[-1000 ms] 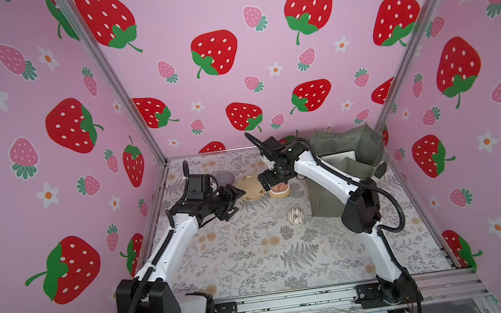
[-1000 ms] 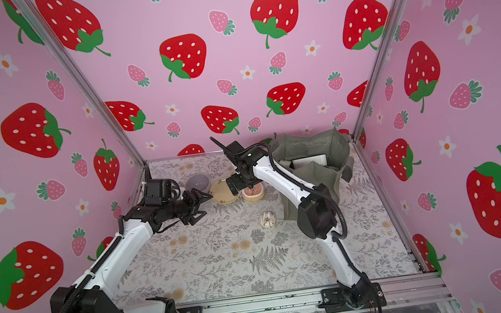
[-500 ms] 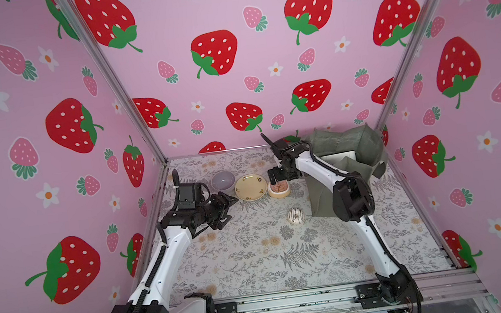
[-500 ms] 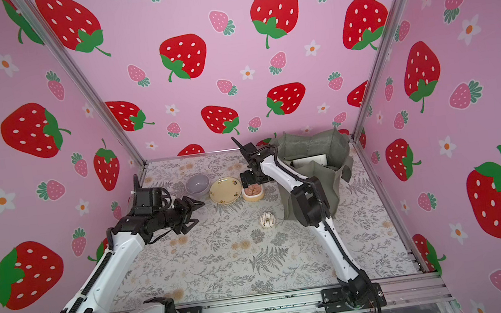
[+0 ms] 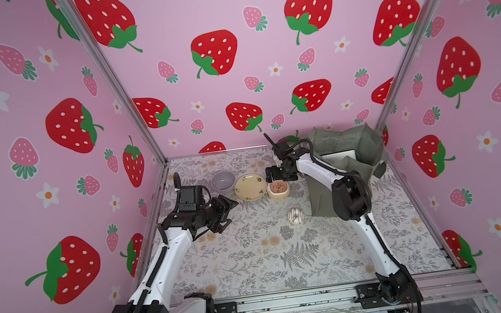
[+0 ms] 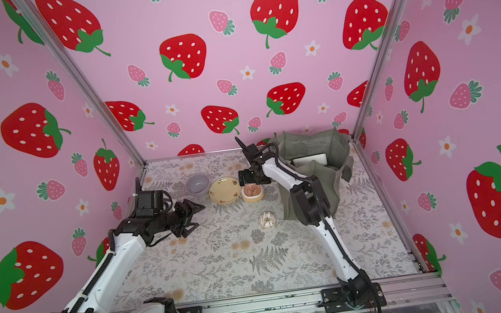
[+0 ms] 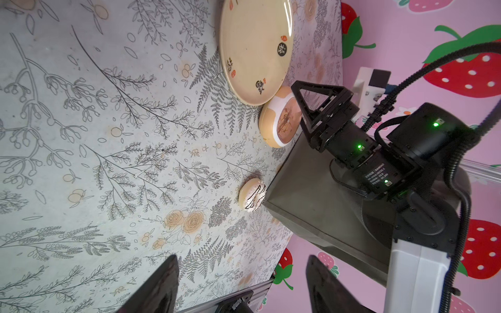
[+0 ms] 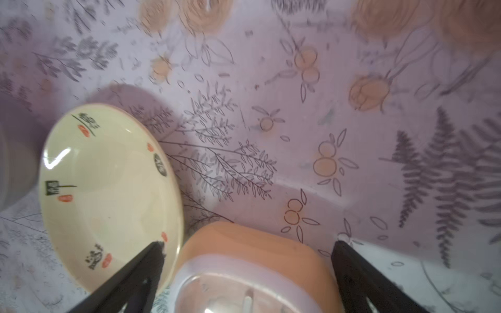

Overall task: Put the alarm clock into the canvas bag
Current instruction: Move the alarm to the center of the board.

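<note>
The alarm clock (image 5: 278, 189) is a rounded peach case with a pinkish-brown face in a white rim; it lies face up between the cream plate and the canvas bag (image 5: 344, 147). The bag, olive-grey and boxy, stands open at the back right in both top views (image 6: 313, 149). My right gripper (image 5: 279, 180) hangs just above the clock, open. In the right wrist view its fingers (image 8: 151, 257) stand on either side of the clock (image 8: 252, 260), apart from it. My left gripper (image 5: 229, 213) is open and empty at the left, clear of the clock (image 7: 279, 122).
A cream plate (image 5: 250, 187) touches the clock's left side, and a lilac bowl (image 5: 223, 180) sits further left. A frosted doughnut (image 5: 295, 216) lies by the bag's front corner. Something white and flat (image 5: 338, 156) shows inside the bag. Pink walls enclose three sides.
My left arm has drawn back toward the near left, away from the dishes. My right gripper has come down low over the clock, still open.
</note>
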### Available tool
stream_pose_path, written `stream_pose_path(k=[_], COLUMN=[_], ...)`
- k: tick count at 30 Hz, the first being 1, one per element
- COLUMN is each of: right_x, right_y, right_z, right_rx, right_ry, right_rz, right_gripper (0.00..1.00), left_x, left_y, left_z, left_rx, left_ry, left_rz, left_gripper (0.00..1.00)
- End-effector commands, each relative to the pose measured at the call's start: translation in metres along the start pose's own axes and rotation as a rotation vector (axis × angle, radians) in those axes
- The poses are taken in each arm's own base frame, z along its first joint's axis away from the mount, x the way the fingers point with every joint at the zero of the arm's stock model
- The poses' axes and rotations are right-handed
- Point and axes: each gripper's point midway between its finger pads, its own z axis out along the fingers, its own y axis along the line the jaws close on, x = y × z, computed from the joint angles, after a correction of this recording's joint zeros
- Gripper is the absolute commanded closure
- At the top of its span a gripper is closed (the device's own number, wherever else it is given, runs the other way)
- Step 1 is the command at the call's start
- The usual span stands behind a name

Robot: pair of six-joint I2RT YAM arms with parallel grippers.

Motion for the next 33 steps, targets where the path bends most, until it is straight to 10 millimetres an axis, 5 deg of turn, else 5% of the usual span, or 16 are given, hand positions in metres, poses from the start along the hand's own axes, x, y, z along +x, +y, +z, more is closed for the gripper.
stream_pose_path(k=[1,11,16,22,33], right_x=[0.026,0.106,0.119,0.114,0.119], right_y=[0.002,0.059,0.106,0.085,0.067], right_z=[-0.010,-0.057,-0.084,-0.101,-0.078], right_rx=[-0.009,-0.158,-0.324,-0.223,-0.251], right_ry=[0.070,0.245,0.260,0.228,0.331], right_rz=[0.029,0.026,-0.031,-0.102,-0.491], right_gripper=[0.00,0.00,0.00,0.00,0.06], left_x=[0.000,0.009,0.019,0.016,0.013], left_y=[0.004,0.029,0.050,0.057,0.054], left_z=[0.004,0.019,0.034,0.047,0.089], left_rx=[0.005,-0.005,-0.025,-0.018,0.112], left_ry=[0.008,0.043,0.105,0.124,0.135], left_rz=[-0.018,-0.037,-0.051,0.099,0.041], left_gripper=[0.24,0.24,0.24,0.25,0.32])
